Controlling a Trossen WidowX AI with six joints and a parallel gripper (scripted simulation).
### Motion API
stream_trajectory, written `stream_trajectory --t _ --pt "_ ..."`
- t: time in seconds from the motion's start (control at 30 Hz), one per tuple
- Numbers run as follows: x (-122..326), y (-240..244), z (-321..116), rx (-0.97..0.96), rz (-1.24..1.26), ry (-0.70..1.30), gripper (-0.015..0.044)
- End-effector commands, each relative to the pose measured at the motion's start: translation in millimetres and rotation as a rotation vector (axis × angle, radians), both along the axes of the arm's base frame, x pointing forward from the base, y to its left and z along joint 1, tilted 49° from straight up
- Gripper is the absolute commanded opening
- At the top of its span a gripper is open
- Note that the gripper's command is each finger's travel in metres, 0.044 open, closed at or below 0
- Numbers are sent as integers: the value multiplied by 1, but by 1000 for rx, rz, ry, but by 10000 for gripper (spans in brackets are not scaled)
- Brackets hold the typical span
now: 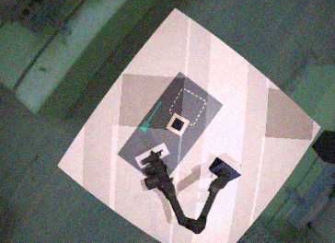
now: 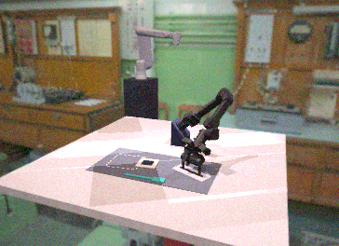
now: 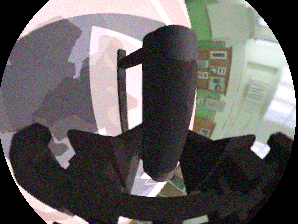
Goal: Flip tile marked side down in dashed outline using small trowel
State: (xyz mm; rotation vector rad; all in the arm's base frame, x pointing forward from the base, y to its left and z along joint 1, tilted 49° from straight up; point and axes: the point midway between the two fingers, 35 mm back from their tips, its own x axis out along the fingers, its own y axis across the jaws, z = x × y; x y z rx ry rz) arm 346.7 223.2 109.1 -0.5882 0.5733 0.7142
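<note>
The trowel (image 1: 165,150) (image 2: 205,177) (image 3: 167,85) has a thick black handle above a flat white blade, at the near end of the grey mat (image 1: 202,121) (image 2: 186,184). My gripper (image 1: 154,157) (image 2: 192,166) (image 3: 158,124) is shut on the handle; its fingers stand on both sides of it. The fingers hide part of the blade. I cannot tell whether the blade touches the mat. The tile (image 1: 178,124) (image 2: 147,163) is pale with a dark square on its upper face. It lies flat on the mat at the near edge of the dashed outline (image 1: 206,101).
A teal tool (image 1: 144,128) (image 2: 159,180) with a thin shaft and a wider end lies on the mat beside the tile. My arm's blue base (image 1: 230,168) (image 2: 177,136) stands on the pale table (image 1: 152,51) (image 2: 61,184). Another arm (image 2: 145,51) stands on a dark pedestal behind the table.
</note>
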Motion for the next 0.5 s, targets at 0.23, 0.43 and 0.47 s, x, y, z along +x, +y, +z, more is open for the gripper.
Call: stream_trajectory --t 0.23,0.43,0.47 --pt "10 -41 35 -3 1 -1 0" --pt "10 -45 38 -1 2 -2 0" --pt "12 -45 36 4 8 -7 0"
